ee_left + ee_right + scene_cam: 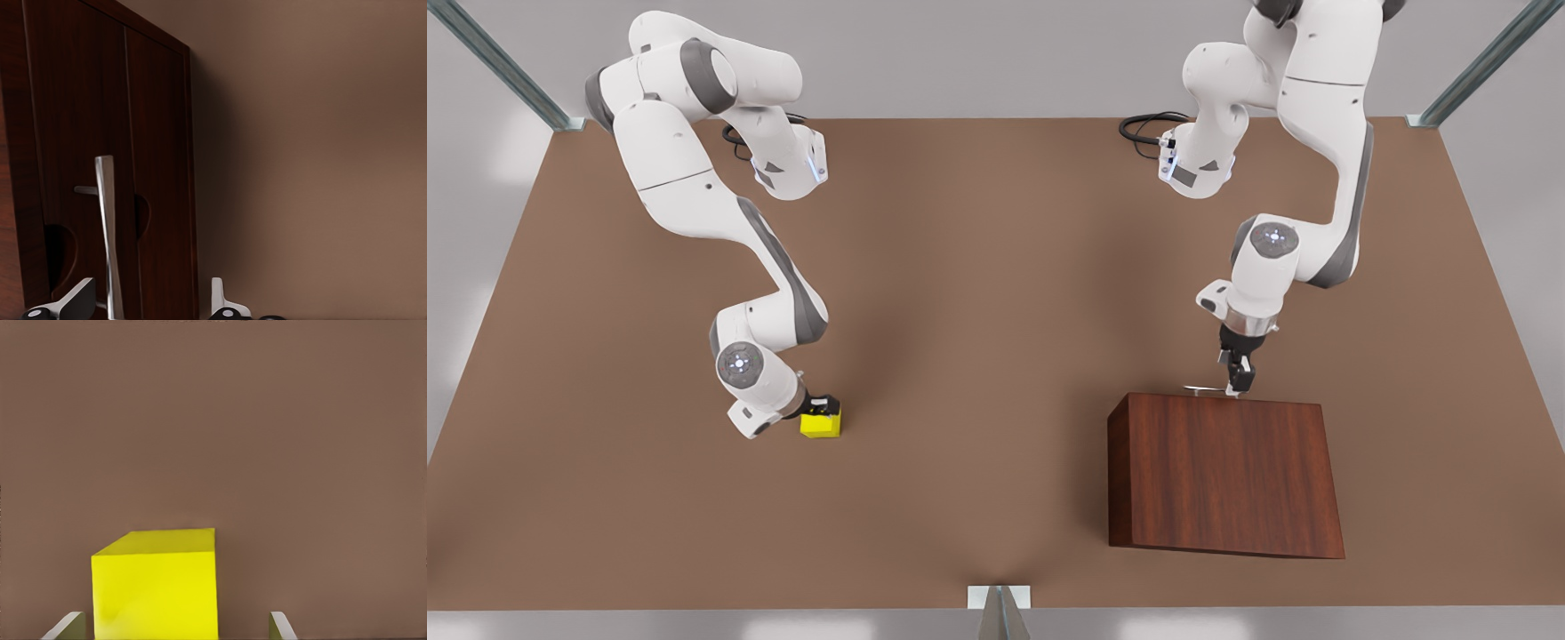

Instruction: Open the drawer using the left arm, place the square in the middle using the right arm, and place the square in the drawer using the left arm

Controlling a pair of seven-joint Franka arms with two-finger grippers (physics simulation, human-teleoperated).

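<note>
I'm seeing the left gripper (1237, 384) spreading its fingers (73, 301) around the drawer (1218, 471) handle (107, 227) near the worktop's mid-depth — the right gripper (821, 411), fingers apart, is straddling the cube (821, 424) opposite.

bare tabletop (978, 356) mid-table (unobstructed), cabinet (1223, 476) blocking the front view's right

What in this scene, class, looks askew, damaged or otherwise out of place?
Nothing stands out. The cabinet stands square on the table with its drawer shut and handle straight between the open left gripper fingers. The square sits flat and intact between the open right gripper fingers.
</note>
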